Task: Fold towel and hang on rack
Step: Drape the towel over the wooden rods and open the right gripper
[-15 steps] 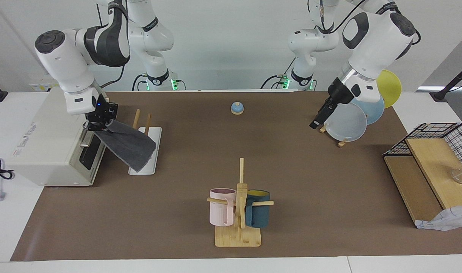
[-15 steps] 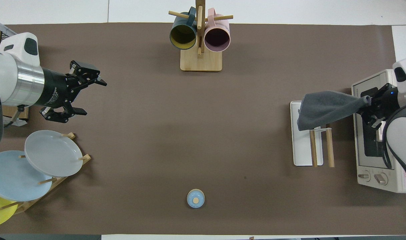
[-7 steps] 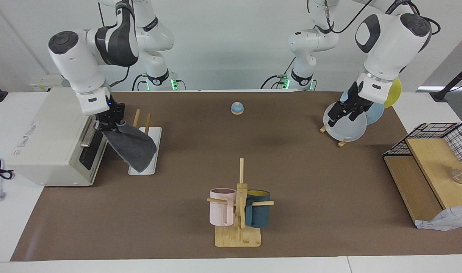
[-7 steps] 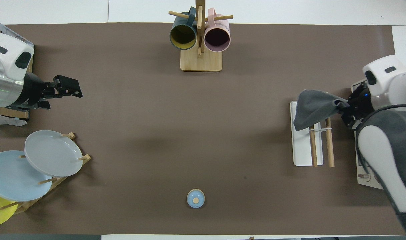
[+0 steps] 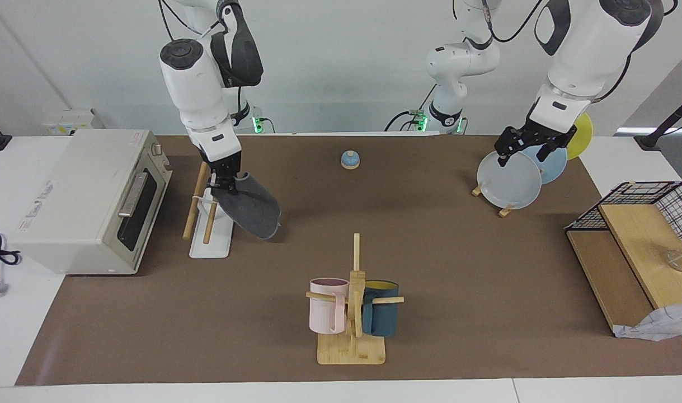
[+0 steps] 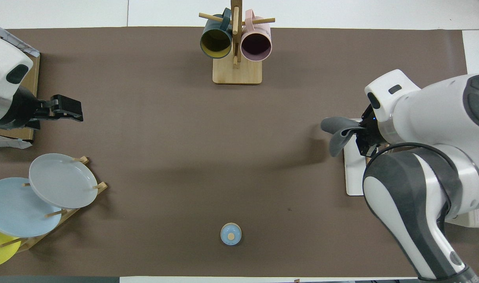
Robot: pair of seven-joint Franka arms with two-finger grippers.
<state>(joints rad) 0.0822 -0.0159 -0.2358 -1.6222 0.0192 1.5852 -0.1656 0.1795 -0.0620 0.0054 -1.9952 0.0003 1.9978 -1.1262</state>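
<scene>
from my end the right gripper (image 5: 224,180) was clamped on the towel (image 5: 251,207), grey side out, holding it up over the rack (image 5: 209,246), hanging just past the dowels. the left gripper (image 5: 528,146) sat near the grey plate (image 5: 508,182), fingers spread apart, holding nothing.

We are seeing the rack (image 5: 209,224) lying beside the oven (image 5: 89,201), toward the right arm's end. The mug tree (image 5: 352,313) is standing farther from the robots than the bell (image 5: 349,159).
</scene>
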